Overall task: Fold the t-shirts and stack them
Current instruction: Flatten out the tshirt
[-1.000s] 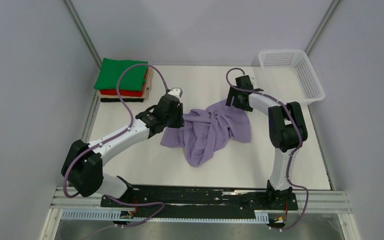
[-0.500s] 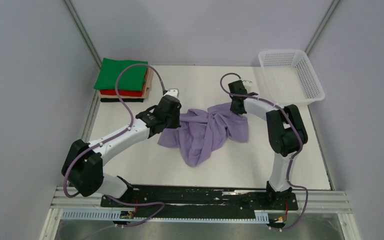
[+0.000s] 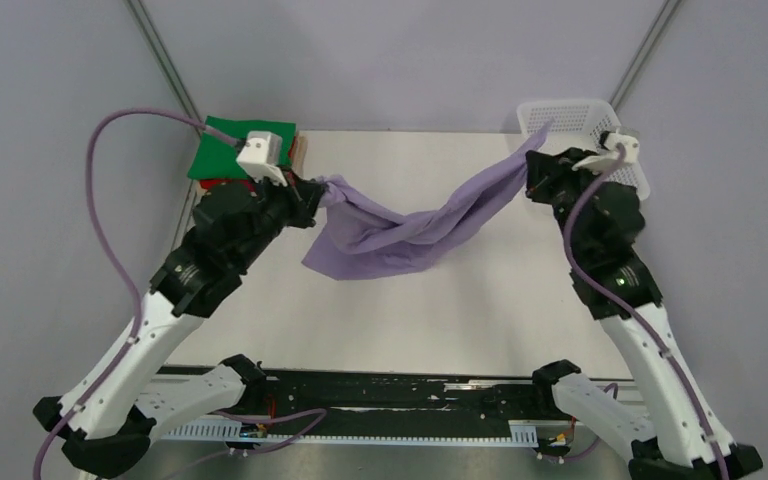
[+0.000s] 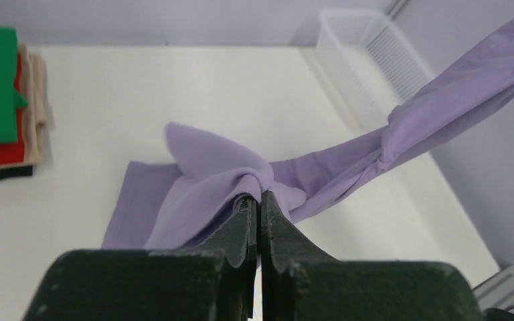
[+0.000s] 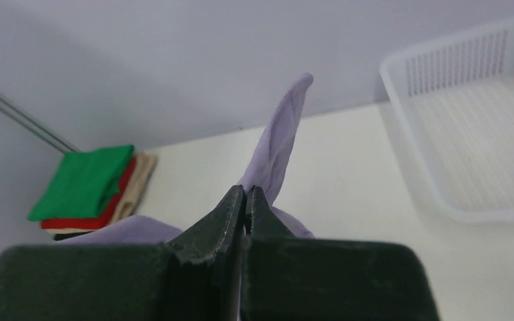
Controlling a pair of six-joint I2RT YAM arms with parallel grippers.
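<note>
Above the tabletop (image 3: 410, 320), left gripper (image 3: 312, 192) and right gripper (image 3: 532, 166) each clench the shirt (image 3: 410, 228), sagging twisted between them; limp, light cloth, probably best held at its shoulders.

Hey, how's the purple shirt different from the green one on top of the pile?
The purple shirt is stretched out, twisted and unfolded; the green shirt lies folded flat. The purple shirt is pinched at each end by the left claw and right claw; the green shirt is untouched, topping the stack. Both are plain cloth.
</note>
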